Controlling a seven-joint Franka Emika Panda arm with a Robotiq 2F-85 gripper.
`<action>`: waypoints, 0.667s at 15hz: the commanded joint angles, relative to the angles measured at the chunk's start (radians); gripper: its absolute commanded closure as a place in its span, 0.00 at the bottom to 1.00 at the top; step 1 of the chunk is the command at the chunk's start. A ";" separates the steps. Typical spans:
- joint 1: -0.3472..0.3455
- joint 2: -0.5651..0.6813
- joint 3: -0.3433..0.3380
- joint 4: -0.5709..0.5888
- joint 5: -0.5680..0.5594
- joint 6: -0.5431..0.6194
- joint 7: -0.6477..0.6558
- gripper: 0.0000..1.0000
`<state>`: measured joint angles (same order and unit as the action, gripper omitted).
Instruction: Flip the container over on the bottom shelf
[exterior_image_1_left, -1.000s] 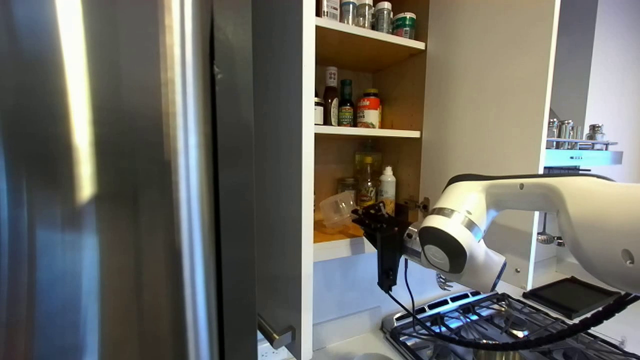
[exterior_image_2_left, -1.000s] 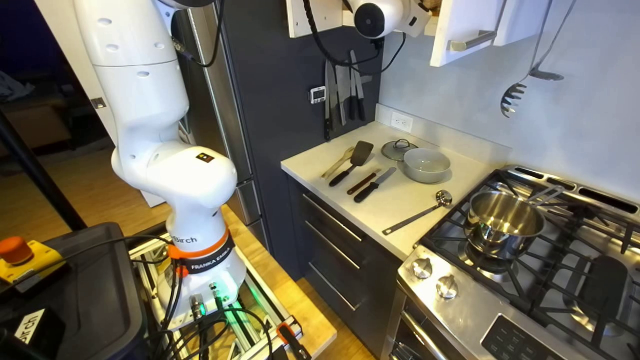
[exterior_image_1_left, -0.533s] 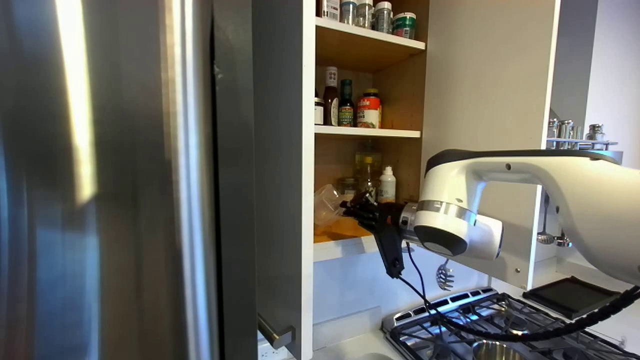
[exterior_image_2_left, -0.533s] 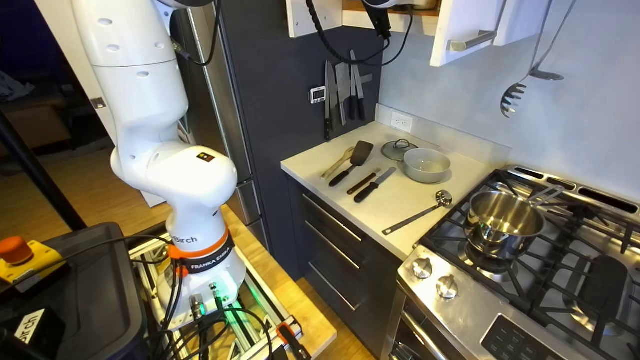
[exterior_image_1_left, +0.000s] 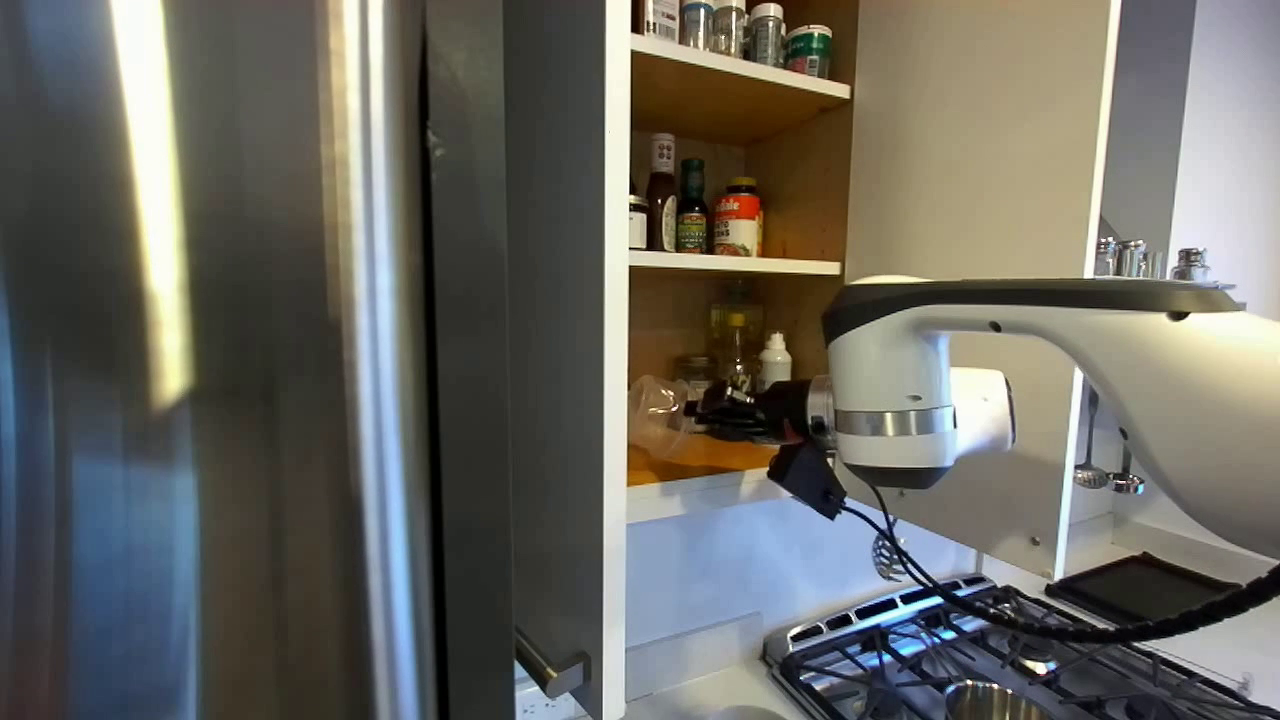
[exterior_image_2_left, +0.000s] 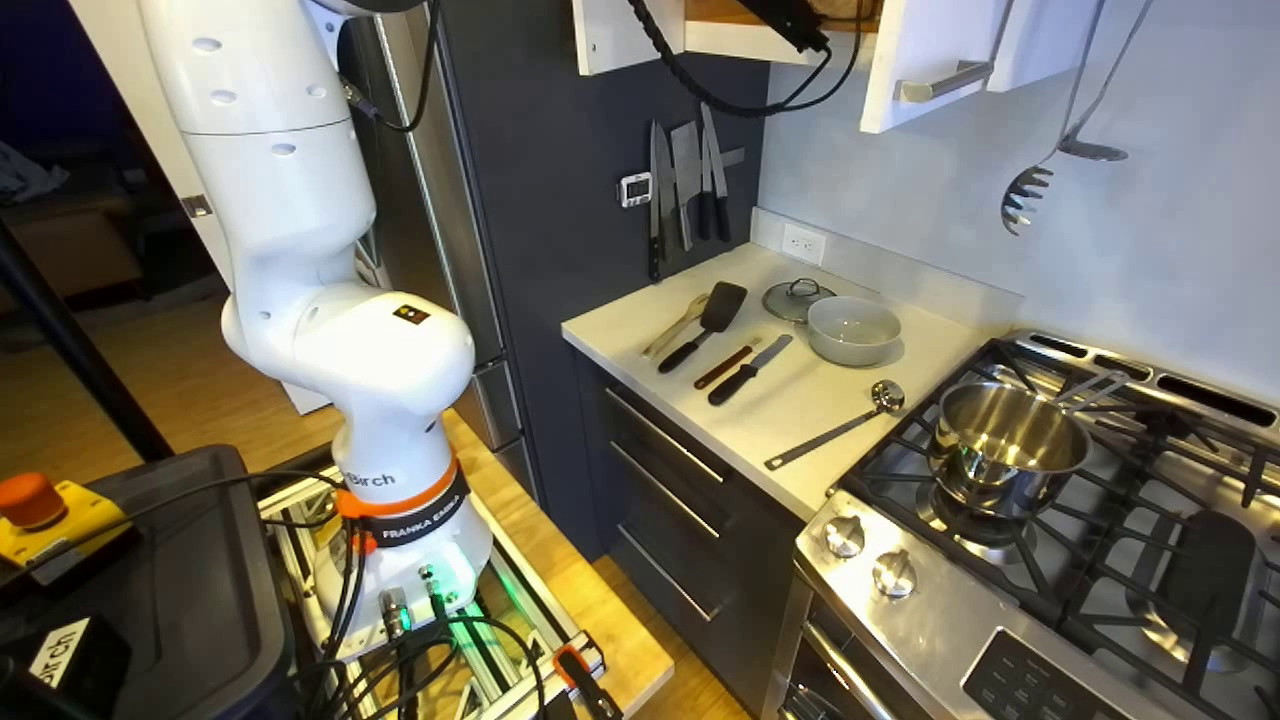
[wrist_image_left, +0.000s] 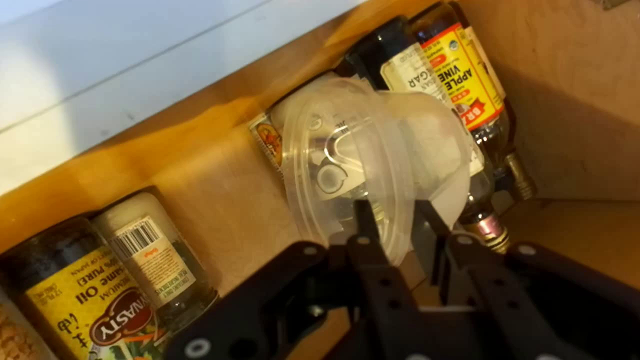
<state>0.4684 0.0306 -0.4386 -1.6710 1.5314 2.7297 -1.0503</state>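
Wrist view: one container (wrist_image_left: 380, 155) in pincer (wrist_image_left: 394, 210)

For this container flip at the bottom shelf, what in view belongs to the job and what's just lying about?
Belongs to the job:
clear container, held tilted
gripper, shut on it
bottom shelf

Just lying about:
oil bottle
gray bowl
glass lid
black spatula
saucepan

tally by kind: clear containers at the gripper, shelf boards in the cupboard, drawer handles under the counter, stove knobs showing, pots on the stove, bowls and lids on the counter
Clear container: 1
Shelf boards, bottom shelf included: 3
Drawer handles: 3
Stove knobs: 2
Pot: 1
Bowl: 1
Lid: 1
Total: 12
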 joint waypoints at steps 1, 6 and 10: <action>0.004 -0.014 -0.002 -0.009 -0.203 0.029 0.036 0.94; 0.004 -0.015 0.000 0.019 -0.372 0.065 -0.008 0.94; 0.000 -0.003 0.001 0.031 -0.352 0.055 0.003 0.76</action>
<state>0.4686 0.0281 -0.4380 -1.6395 1.1792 2.7846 -1.0475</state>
